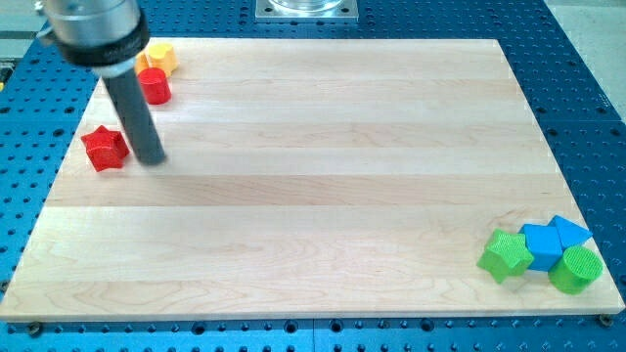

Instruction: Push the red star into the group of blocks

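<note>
The red star (105, 148) lies on the wooden board near the view's left edge. My tip (152, 158) rests on the board just to the right of the red star, close to it; I cannot tell if it touches. A group of blocks sits at the view's bottom right: a green star (506, 255), a blue cube (542, 244), a blue triangular block (570, 233) and a green cylinder (575, 270), packed together.
A red cylinder (155, 87) and a yellow block (157, 58) sit at the view's top left, partly behind the rod. The wooden board (323, 176) lies on a blue perforated table (587, 117). A metal base (306, 9) shows at the top.
</note>
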Robot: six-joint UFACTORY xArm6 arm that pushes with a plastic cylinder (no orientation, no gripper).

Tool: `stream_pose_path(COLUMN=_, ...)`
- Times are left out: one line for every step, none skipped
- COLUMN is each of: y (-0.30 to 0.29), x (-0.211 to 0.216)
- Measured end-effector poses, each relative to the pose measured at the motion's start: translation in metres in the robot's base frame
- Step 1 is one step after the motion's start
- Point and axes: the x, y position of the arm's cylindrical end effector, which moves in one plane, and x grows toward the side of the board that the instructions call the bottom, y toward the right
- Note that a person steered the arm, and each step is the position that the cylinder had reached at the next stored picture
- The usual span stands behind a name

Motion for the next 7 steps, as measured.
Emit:
stream_pose_path(y=0.000, x=0.041)
stream_pose_path(y=0.000, x=0.041)
stream_pose_path(y=-0.012, x=0.033)
stream_pose_path(y=-0.029, x=-0.007)
stream_pose_path(y=-0.029, x=-0.021)
stream_pose_path(y=-0.029, x=-0.057)
stream_pose_path(y=-0.026, x=-0.057)
